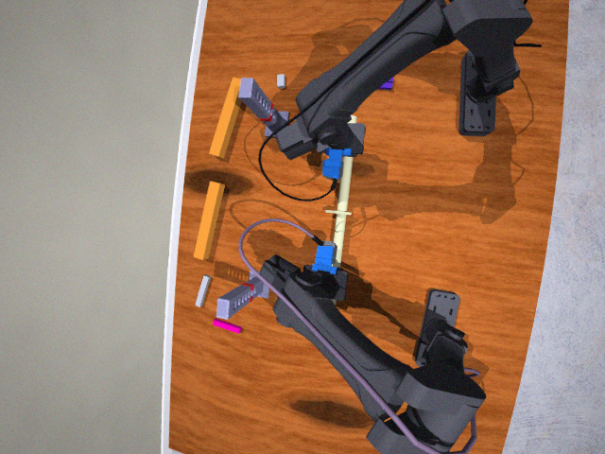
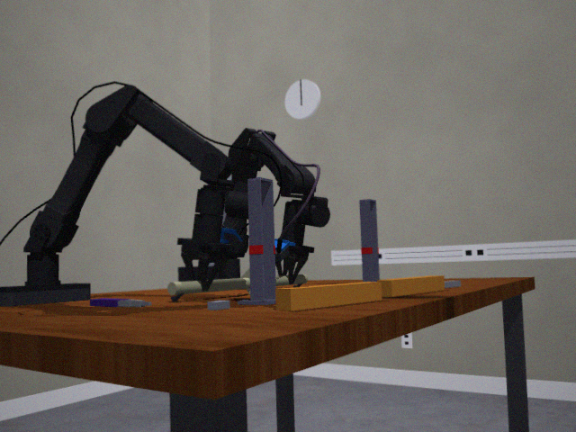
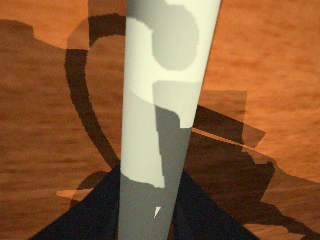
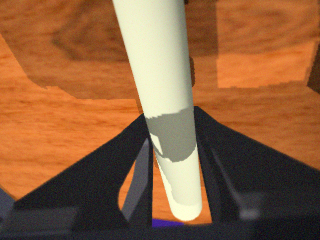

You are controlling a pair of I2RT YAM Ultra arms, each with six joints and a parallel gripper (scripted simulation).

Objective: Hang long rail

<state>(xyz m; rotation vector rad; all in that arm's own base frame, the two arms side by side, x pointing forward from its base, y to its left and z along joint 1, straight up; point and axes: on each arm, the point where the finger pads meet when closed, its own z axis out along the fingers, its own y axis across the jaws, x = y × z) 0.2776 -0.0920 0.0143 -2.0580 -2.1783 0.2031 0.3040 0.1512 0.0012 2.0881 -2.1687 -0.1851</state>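
Observation:
The long cream rail (image 1: 345, 181) (image 2: 223, 284) (image 3: 162, 65) (image 4: 160, 60) lies low at the table, on the arms' side of the posts. My right gripper (image 2: 204, 285) (image 4: 171, 118) is shut on the rail near one end; my left gripper (image 2: 292, 280) (image 3: 148, 176) is shut on it toward the other end. A hook (image 2: 175, 296) points down under the near end in the exterior view; the other hook is hidden. Two grey slotted posts stand upright: one (image 1: 254, 99) (image 2: 262, 213) by the right arm, one (image 1: 235, 299) (image 2: 368, 220) by the left. Each has a red mark.
Two orange bars (image 1: 225, 119) (image 1: 209, 219) lie beyond the posts. A small grey block (image 1: 281, 80) (image 2: 218, 304), a pale block (image 1: 202, 290), a magenta bar (image 1: 227, 325) and a purple piece (image 1: 386, 83) (image 2: 104, 302) lie around. Both arms' cables loop between the posts and the rail.

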